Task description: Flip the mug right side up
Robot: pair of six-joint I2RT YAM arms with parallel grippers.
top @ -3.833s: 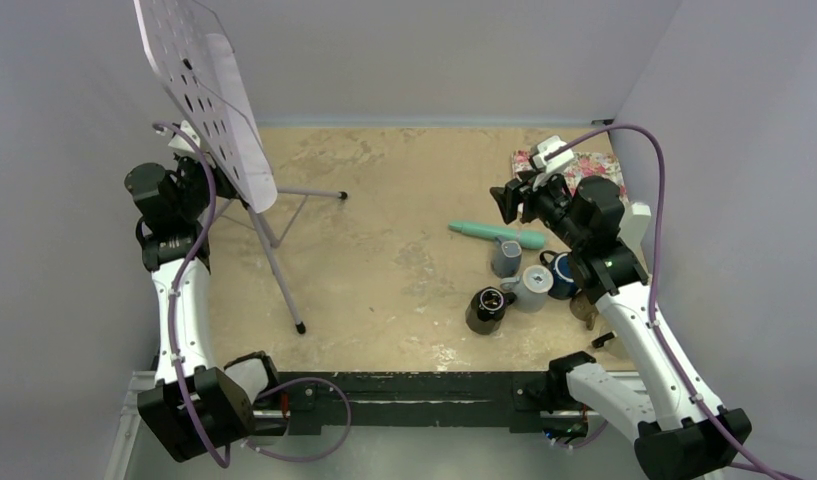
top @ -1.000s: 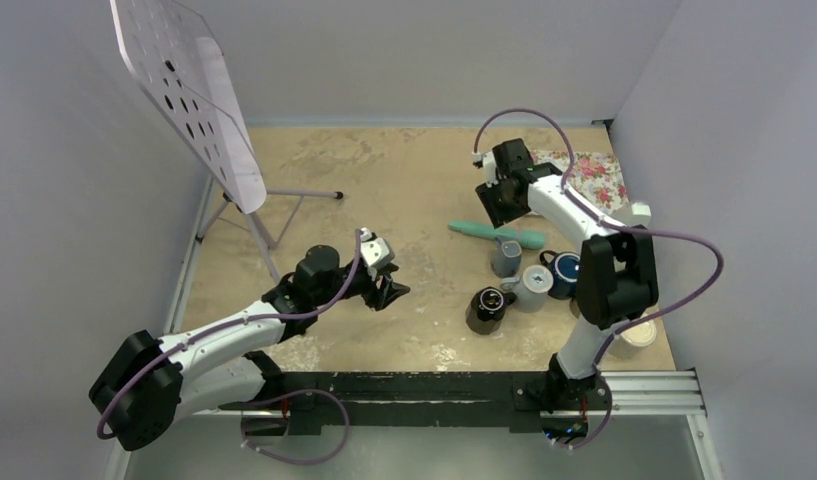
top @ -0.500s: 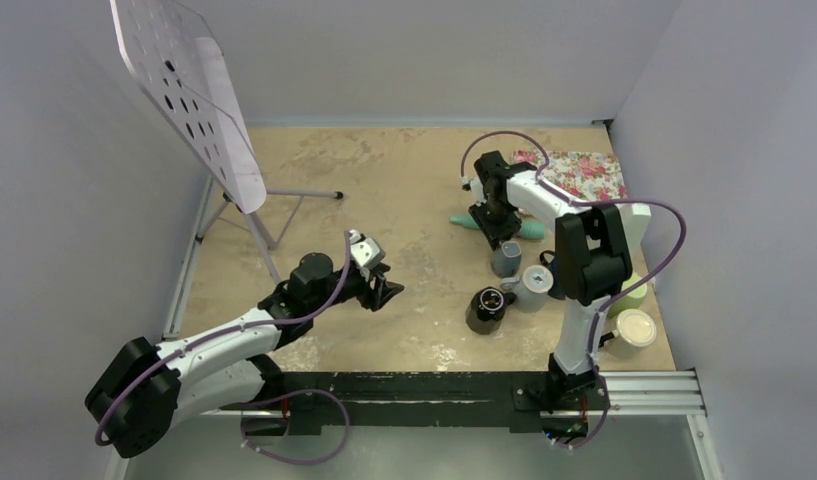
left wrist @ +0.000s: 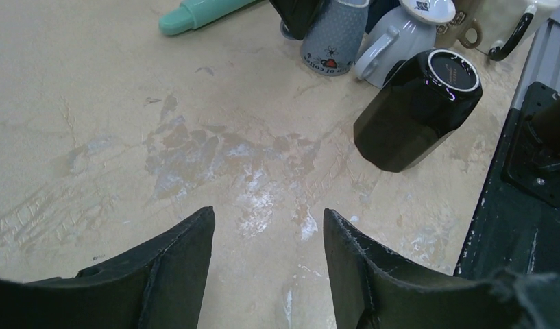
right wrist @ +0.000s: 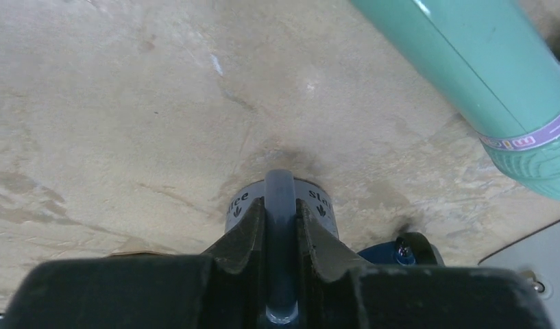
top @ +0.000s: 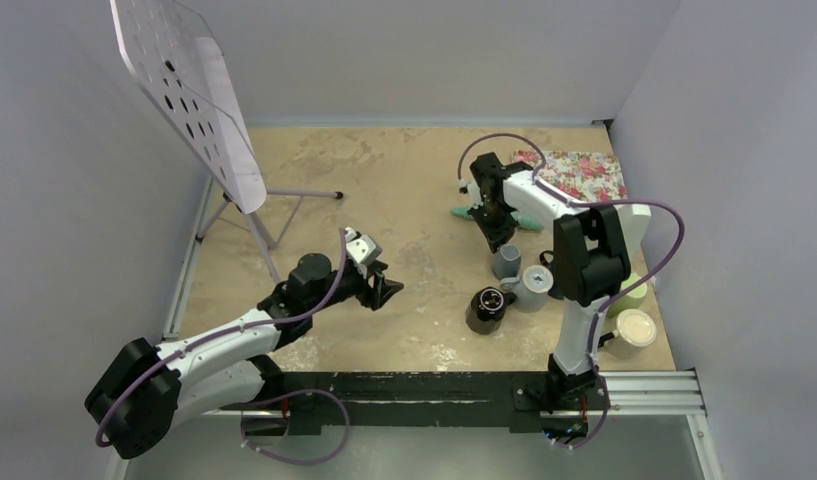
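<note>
The grey speckled mug (top: 505, 262) stands mouth down on the tan table among other mugs; it also shows at the top of the left wrist view (left wrist: 335, 38). My right gripper (right wrist: 280, 205) comes down from above and is shut on the mug's handle (right wrist: 280, 188), which is pinched between both fingers. In the top view the right gripper (top: 496, 238) sits right over the mug. My left gripper (top: 384, 290) hovers open over bare table to the mug's left, with nothing between its fingertips (left wrist: 269, 219).
A black mug (left wrist: 417, 110) stands near the front. A pale mug (left wrist: 400, 41) and a blue mug (right wrist: 400, 255) crowd the grey one. A teal bottle (right wrist: 482, 75) lies behind. A floral cloth (top: 579, 172) is far right, and a tripod-mounted perforated board (top: 189, 90) far left.
My right gripper came down to the grey mug and closed on its handle. The left arm moved far out over the table.
</note>
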